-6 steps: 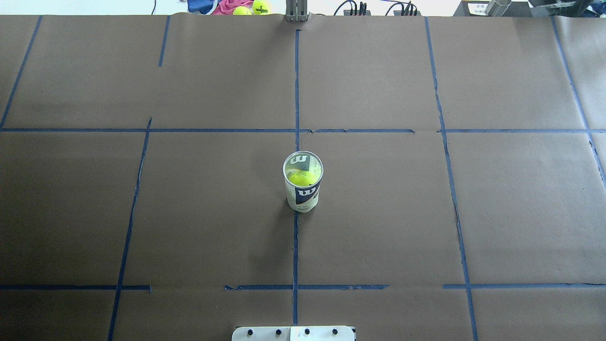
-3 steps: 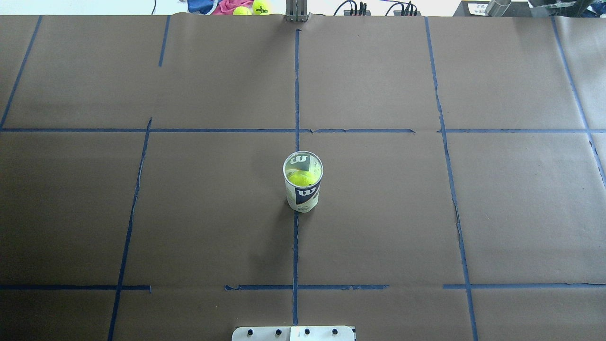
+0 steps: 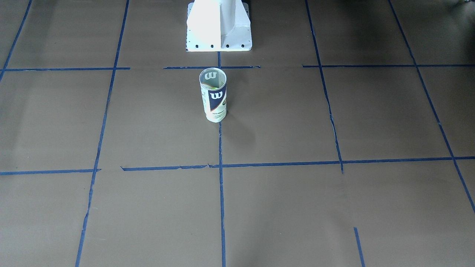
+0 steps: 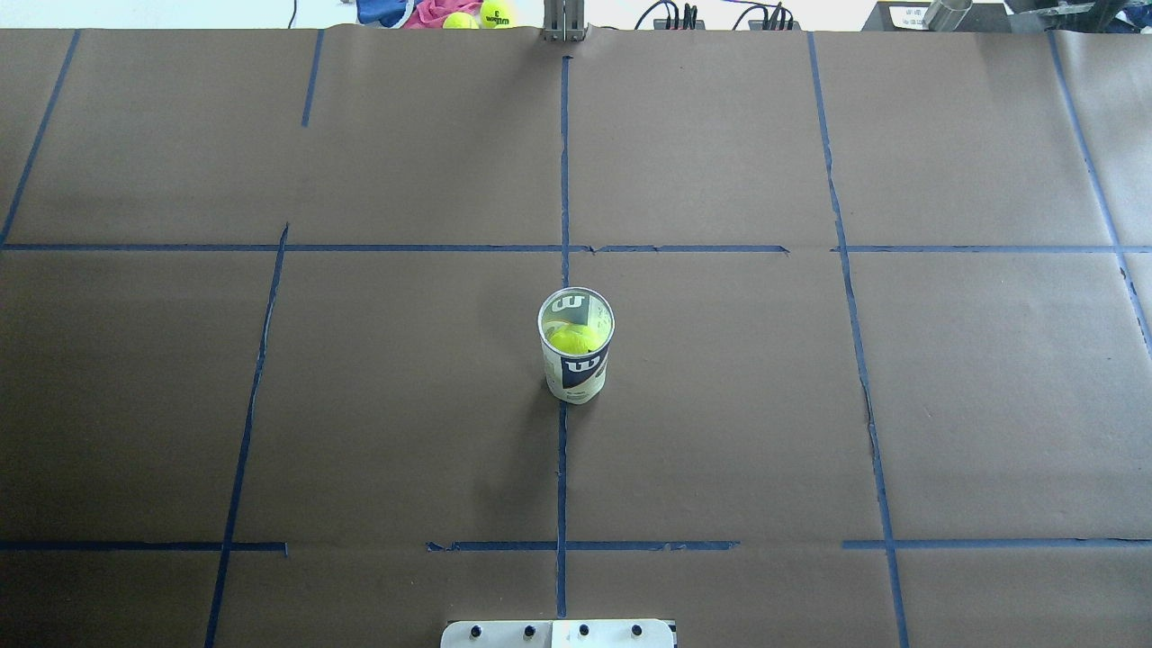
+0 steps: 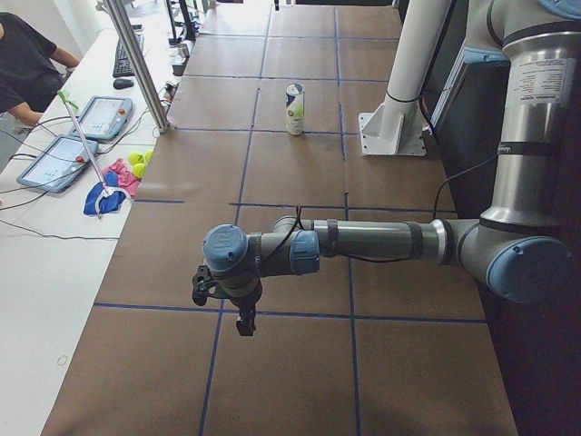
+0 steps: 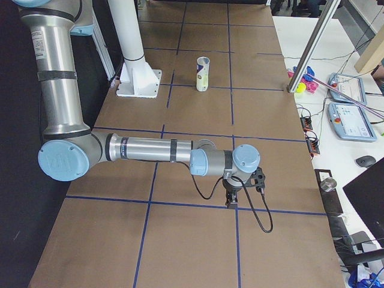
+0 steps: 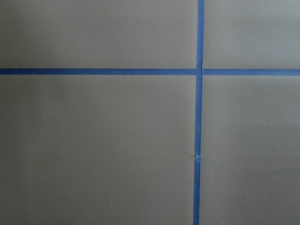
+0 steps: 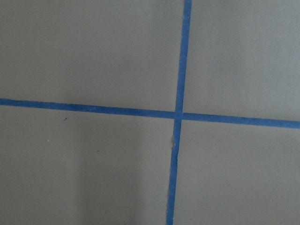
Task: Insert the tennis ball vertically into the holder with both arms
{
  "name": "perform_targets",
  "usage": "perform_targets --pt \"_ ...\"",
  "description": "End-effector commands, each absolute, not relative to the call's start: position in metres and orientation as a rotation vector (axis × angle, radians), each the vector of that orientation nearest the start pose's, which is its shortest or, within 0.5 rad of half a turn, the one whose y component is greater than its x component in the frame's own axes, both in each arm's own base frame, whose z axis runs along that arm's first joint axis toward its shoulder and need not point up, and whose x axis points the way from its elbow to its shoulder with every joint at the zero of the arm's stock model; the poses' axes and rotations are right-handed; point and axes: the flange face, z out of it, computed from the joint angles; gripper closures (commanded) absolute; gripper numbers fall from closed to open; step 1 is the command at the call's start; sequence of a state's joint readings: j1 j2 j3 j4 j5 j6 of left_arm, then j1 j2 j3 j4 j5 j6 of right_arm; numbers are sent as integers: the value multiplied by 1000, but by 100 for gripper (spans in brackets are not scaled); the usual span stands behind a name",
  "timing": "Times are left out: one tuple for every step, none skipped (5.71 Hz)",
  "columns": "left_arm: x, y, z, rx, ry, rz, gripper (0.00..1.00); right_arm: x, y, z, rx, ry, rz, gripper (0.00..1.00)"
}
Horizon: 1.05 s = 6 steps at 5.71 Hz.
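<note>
Spanning brown paper (image 4: 405, 162): blue tape grid (image 4: 563, 162); tennis ball (image 4: 574, 339) inside upright holder (image 4: 577, 369); left tool (image 5: 242, 322), right tool (image 6: 231, 201): open and empty.

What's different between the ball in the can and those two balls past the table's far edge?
The tennis ball sits inside the upright can mid-table, partly hidden; the two loose balls lie in the open beside pink cloth. One loose ball shows dark lettering; none shows on the canned one. All are yellow-green.

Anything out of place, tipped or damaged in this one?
Nothing stands out. The can stands upright on the centre tape line with the ball inside; the left arm and right arm sit well clear.
</note>
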<state>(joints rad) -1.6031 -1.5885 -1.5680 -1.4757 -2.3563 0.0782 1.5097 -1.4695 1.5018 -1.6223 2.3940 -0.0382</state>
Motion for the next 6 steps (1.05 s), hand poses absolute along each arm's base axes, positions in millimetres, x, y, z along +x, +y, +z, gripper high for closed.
perform_targets --pt "-79 -497 646 44 783 14 0 28 -521 623 -45 -815 -134 0" --pt "-77 -498 647 57 785 24 0 30 -521 621 -34 -790 -142 0" --pt "-77 -497 650 52 792 27 0 29 -520 623 -38 -792 -142 0" --pt "-77 -497 647 55 796 28 0 30 -520 626 -44 -790 -135 0" --pt "-77 -496 645 51 793 27 0 29 -521 627 -50 -791 -129 0" --pt "-76 -497 644 50 798 27 0 29 -519 628 -52 -790 -128 0"
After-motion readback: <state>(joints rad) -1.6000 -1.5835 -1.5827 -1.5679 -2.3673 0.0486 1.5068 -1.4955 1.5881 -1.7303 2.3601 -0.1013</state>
